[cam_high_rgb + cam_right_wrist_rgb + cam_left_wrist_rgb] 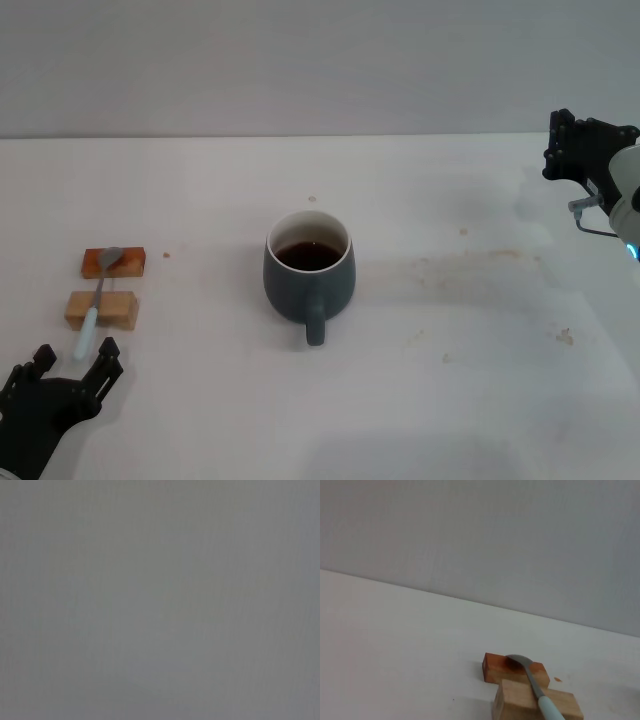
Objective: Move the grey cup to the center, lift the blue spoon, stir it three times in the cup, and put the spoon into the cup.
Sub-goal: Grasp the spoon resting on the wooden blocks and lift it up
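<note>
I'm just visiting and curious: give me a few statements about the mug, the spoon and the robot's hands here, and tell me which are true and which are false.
1. The grey cup holds dark liquid. True.
2. The blue spoon stands inside the cup. False: it lies across two wooden blocks, apart from the cup.
3. The left gripper is open, just short of the spoon's handle end. True.
4. The right gripper grips the cup's handle. False: it is raised at the table's right edge, far from the cup.
</note>
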Robot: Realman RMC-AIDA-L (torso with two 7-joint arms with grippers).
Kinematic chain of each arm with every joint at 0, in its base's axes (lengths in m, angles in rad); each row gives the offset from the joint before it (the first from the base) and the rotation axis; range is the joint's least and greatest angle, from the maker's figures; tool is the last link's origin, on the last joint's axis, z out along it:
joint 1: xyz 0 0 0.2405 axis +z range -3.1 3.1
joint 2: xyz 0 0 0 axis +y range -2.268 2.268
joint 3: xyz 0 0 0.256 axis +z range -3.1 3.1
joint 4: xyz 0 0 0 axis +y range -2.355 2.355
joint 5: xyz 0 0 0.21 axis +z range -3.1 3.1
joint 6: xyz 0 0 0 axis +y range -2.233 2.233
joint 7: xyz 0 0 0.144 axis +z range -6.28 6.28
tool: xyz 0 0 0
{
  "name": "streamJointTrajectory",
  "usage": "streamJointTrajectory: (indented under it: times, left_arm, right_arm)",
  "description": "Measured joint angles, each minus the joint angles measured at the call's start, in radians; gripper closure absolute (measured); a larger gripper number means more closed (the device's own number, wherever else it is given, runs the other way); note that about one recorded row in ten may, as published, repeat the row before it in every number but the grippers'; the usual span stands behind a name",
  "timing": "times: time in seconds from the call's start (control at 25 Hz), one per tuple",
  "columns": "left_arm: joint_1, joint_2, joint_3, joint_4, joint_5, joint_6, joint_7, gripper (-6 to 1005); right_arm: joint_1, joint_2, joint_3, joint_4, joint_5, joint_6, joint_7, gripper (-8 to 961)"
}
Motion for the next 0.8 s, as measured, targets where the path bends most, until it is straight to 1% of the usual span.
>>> streamJointTrajectory:
  times: [0.44,0.64,0.8]
  left_arm:
    - [-0.017,0.003,-0.003,0.002,-0.003,-0.001,0.005,277]
    - [-0.027,0.003,-0.006,0.005,-0.003,-0.002,0.005,376]
    - [-0.028,0.002,-0.008,0.006,-0.002,-0.004,0.008,392]
  right_arm:
    - [-0.008,0.004,0.0,0.005,-0.001,0.006,0.0,924]
    - [-0.013,0.004,0.0,0.013,-0.001,0.014,0.0,924]
    - [-0.014,0.004,0.0,0.014,-0.001,0.015,0.0,924]
